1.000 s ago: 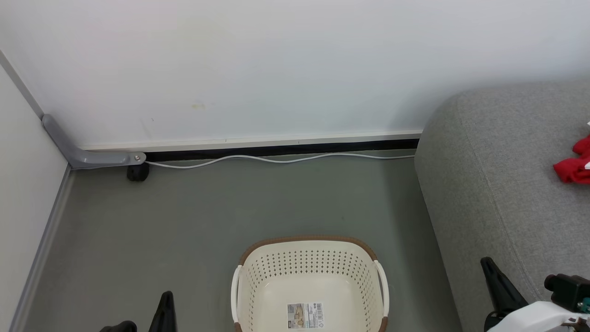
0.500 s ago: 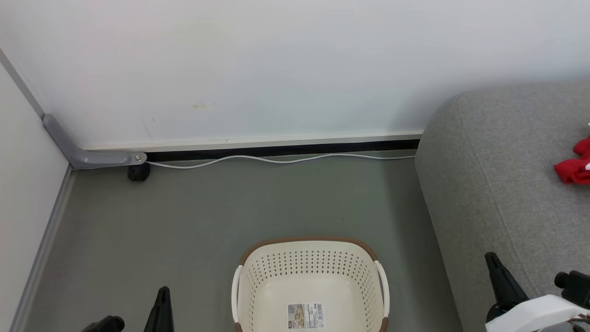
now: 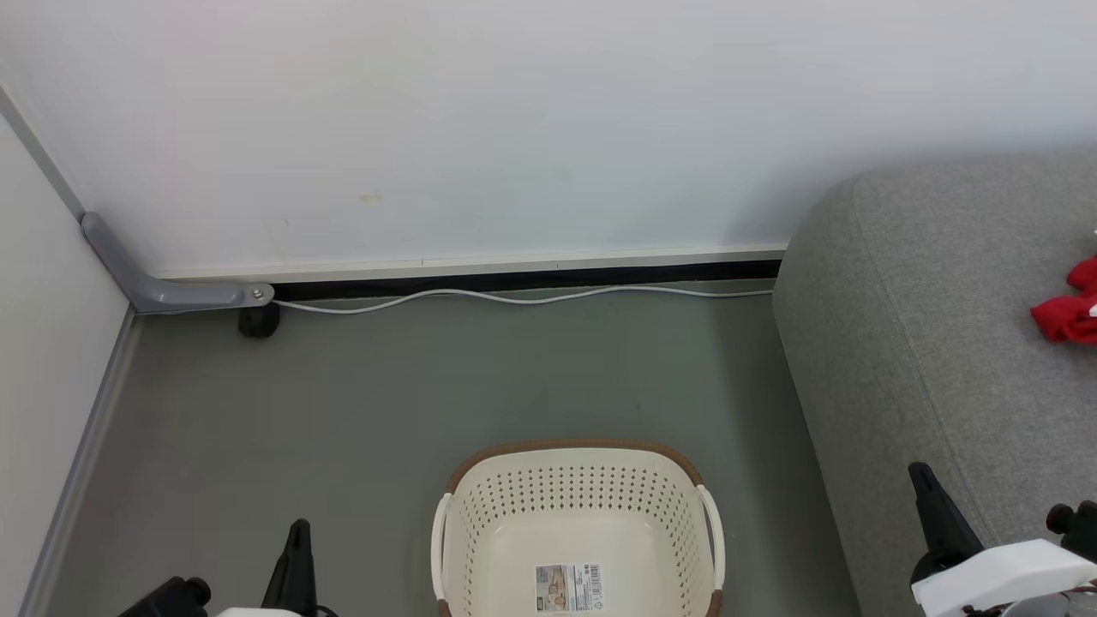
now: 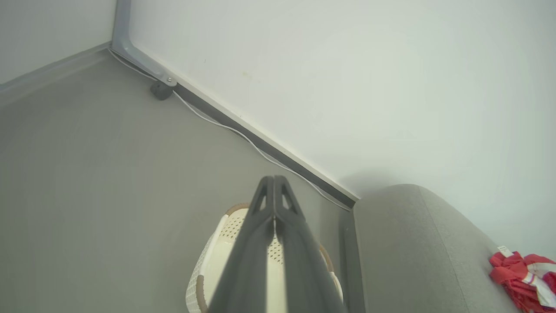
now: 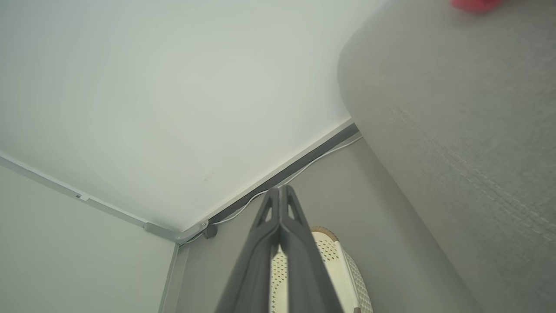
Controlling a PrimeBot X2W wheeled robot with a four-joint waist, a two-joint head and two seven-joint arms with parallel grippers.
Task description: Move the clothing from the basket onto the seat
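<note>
Red clothing [image 3: 1067, 314] well beyond right gripper [image 3: 925, 480]

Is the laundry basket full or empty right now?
Empty as far as visible: the basket shows a bare bottom with just a label; its near edge is cut off. Red clothing lies on the seat.

A plain white wall [image 3: 514, 128] is seen across the back, and a grey-green floor [image 3: 386, 403] is spread below it. Along the wall's foot a dark strip [image 3: 531, 278] is run, with a white cable [image 3: 514, 297] laid loosely just in front. At the left corner a grey metal bracket [image 3: 163, 294] is fixed, and a black caster [image 3: 257, 321] is tucked just beneath its end.
</note>
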